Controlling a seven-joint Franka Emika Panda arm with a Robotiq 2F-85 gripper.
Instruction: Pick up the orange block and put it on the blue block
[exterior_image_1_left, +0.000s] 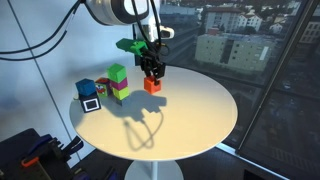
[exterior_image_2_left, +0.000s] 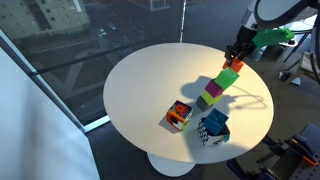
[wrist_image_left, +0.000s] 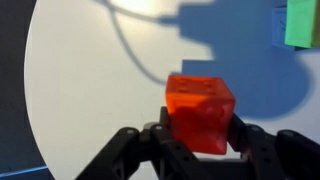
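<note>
wrist view: gripper (wrist_image_left: 200, 140) clamps glossy orange block (wrist_image_left: 200, 110).

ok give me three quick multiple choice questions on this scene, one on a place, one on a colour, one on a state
1. Where is the lime-green cube? A on the magenta cube; B on the floor; C on bare tabletop
2. The table is: A black; B white; C yellow
3. The gripper is: A open, empty; B shut on the orange block; C out of view

1 A, green sits atop magenta. 2 B, the round top is white. 3 B, the wrist view shows it clamped.
</note>
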